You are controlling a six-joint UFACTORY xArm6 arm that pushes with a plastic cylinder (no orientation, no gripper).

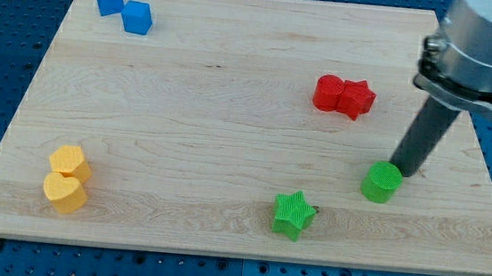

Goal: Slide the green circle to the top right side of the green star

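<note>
The green circle (381, 182) lies on the wooden board toward the view's lower right. The green star (293, 214) lies to its lower left, about a block's width away. My tip (401, 172) rests just at the circle's upper right edge, touching or nearly touching it. The dark rod rises from there to the arm's grey body at the view's top right.
Two red blocks (343, 96) sit together above the circle. Two blue blocks (123, 8) sit at the board's top left. Two yellow blocks (66, 178) sit at the lower left. The board's right edge (484, 168) is close to the rod.
</note>
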